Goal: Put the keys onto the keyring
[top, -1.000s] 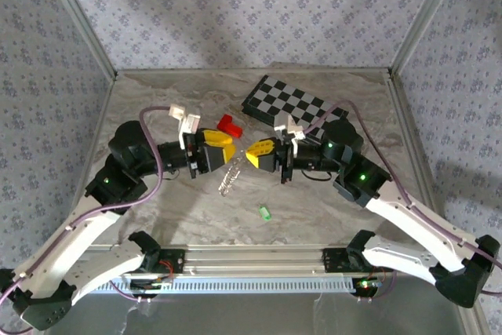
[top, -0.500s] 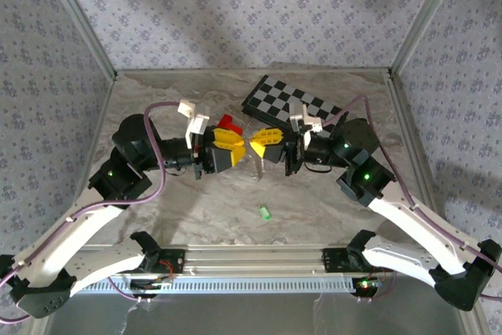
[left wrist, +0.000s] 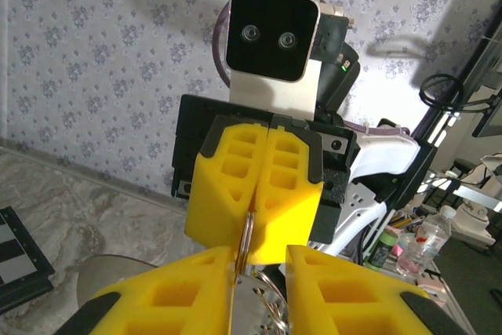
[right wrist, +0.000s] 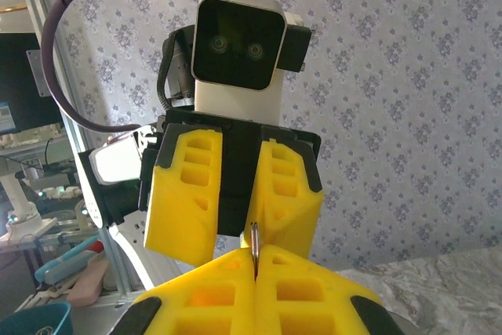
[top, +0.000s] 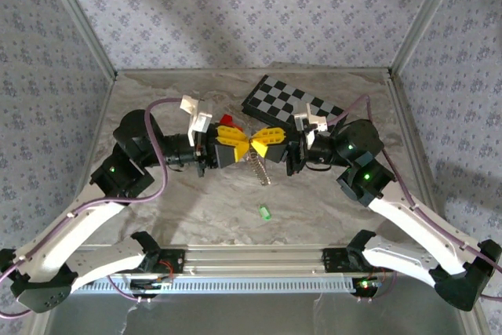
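The keyring (top: 261,169), a thin silvery loop with a beaded tail, hangs under the spot where the two yellow grippers meet tip to tip above the table's middle. My right gripper (top: 260,143) (right wrist: 253,253) is shut on the ring's edge (right wrist: 253,234). My left gripper (top: 238,140) (left wrist: 259,255) faces it with its jaws a little apart, and the ring (left wrist: 245,233) sits in that gap against one finger (left wrist: 180,292). The keys, one tiny green piece (top: 265,212), lie on the table nearer the front, apart from both grippers.
A red block (top: 228,121) sits just behind the left gripper, partly hidden by it. A black-and-grey chessboard (top: 294,103) lies at the back right. The marble table (top: 196,202) is walled by patterned panels on three sides.
Both grippers have risen and come together until their tips touch. The keyring has shifted right and now dangles beneath them. The left jaws have narrowed.
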